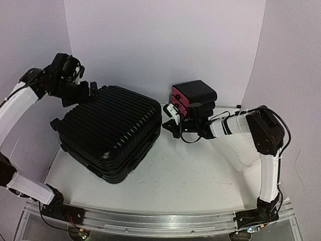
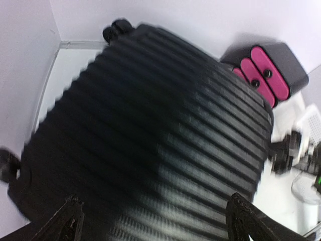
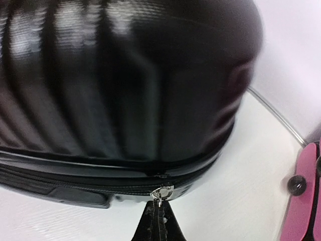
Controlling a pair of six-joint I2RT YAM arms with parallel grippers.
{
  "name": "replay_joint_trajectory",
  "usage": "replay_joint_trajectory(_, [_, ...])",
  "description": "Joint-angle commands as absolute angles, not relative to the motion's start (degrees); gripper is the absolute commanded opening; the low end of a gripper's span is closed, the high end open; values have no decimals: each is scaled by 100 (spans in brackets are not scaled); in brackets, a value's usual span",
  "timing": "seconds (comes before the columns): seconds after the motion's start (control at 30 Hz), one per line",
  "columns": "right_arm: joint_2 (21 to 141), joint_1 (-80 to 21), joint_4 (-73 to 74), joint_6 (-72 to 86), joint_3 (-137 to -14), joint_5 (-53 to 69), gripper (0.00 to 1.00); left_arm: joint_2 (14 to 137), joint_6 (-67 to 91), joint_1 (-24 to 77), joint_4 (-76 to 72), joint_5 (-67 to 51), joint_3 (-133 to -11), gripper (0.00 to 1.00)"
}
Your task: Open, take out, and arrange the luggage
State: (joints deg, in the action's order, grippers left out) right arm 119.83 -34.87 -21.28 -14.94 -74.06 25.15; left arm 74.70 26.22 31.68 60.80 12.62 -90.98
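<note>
Our right jaws pinch the zip pull (image 3: 161, 192) of the luggage (image 1: 108, 133) — our left jaws gape wide, empty.

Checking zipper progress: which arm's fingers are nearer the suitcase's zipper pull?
Right. The right fingers are shut on the zipper pull at the luggage seam; the left fingers stand open by its far left corner, away from the pull.

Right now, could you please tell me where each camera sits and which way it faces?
Top: above, behind the bases, looking down on the table; left arm and right arm show.
Left wrist: over the suitcase, looking along its ribbed lid; the open left hand shows.
Right wrist: low, facing the suitcase's side; the shut right hand holds the zipper pull.
Shared: all three see the suitcase and pink drawers.
</note>
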Motion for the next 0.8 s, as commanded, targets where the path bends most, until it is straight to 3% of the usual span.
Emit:
replay_joint_trajectory(0.0, [10967, -3843, -2525, -1499, -6738, 2481, 0, 8846, 1623, 2014, 5587, -406, -9960, 99])
replay_joint_trajectory(0.17, [10379, -4219, -2558, -1335, -6067, 2337, 0, 10486, 1369, 1137, 5466, -1003, -11394, 99])
replay_joint_trajectory(0.33, [9919, -4953, -2521, -1317, -5617, 1911, 0, 11879, 954, 1114, 5554, -1779, -13398, 99])
replay_joint_trajectory(0.47, [9739, -5624, -2473, -1214, -5462, 1508, 0, 12524, 750, 1129, 5546, -2276, -14269, 99])
replay_joint_trajectory(0.63, [9697, -6323, -2423, -1063, -5492, 1204, 0, 12934, 650, 1275, 5531, -2729, -14359, 98])
replay_joint_trajectory(0.77, [9615, -6547, -2428, -775, -5463, 879, 0, 12859, 483, 1615, 5546, -2664, -13659, 96])
